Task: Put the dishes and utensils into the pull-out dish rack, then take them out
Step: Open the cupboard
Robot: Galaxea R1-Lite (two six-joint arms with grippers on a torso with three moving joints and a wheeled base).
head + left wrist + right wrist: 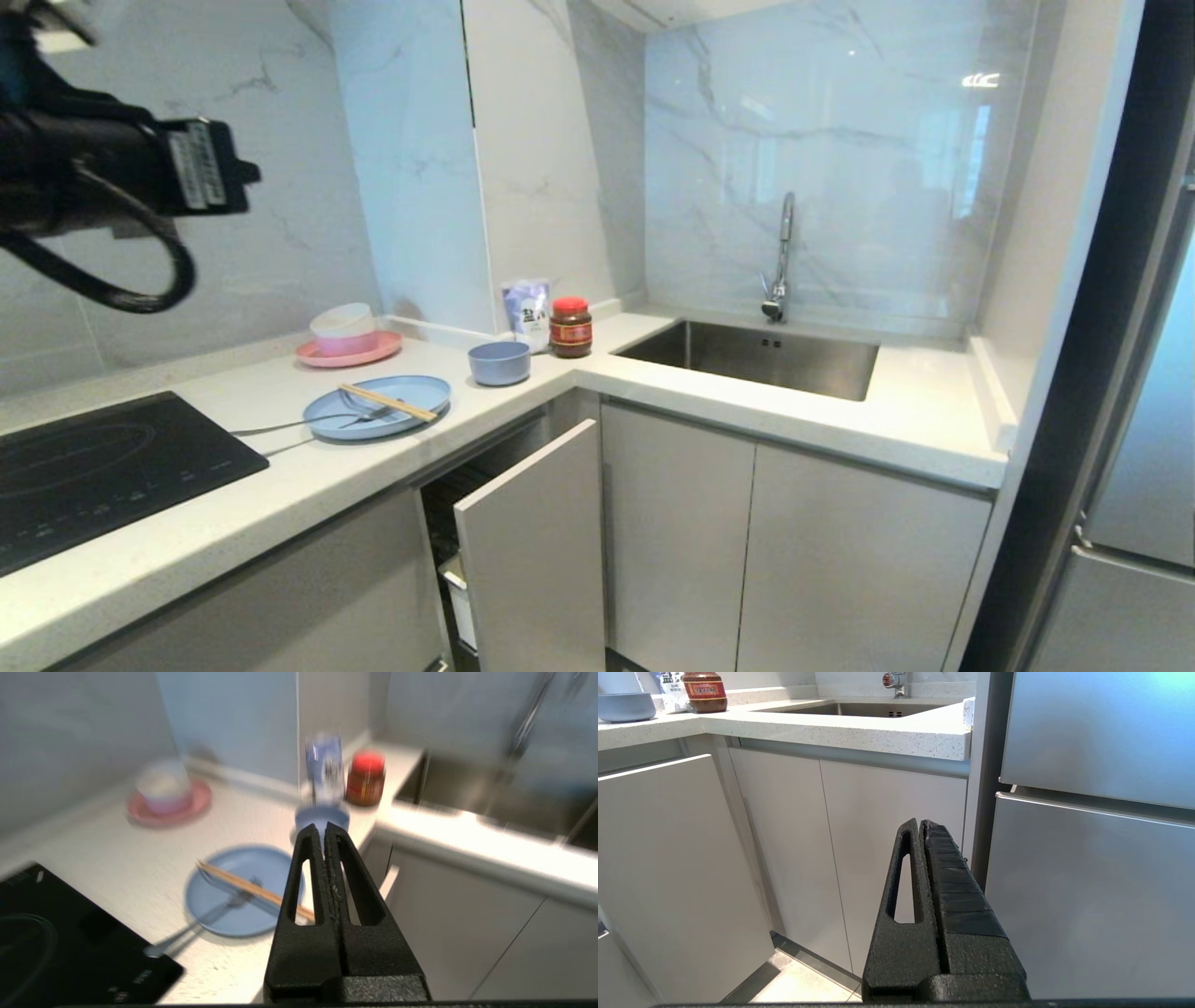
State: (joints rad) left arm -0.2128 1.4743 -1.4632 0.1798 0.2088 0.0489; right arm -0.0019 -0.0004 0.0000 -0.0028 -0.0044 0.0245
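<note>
A light-blue plate (377, 416) lies on the counter with wooden chopsticks (387, 402) and silver cutlery (289, 427) across it. The small blue bowl (499, 362) stands just behind it. Below the counter the pull-out dish rack's grey front panel (532, 551) stands partly drawn out, with dark wire showing in the gap. My left arm (84, 159) hangs high at the upper left. My left gripper (324, 828) is shut and empty, raised above the plate (233, 891) and bowl (308, 814). My right gripper (921, 823) is shut and empty, low before the cabinet doors.
A pink plate with stacked bowls (347, 347) sits at the back wall. A salt bag (526, 313) and red-lidded jar (570, 327) stand in the corner. The steel sink (747, 359) with faucet (782, 257) is right, a black hob (93, 471) left, a fridge (1139, 420) far right.
</note>
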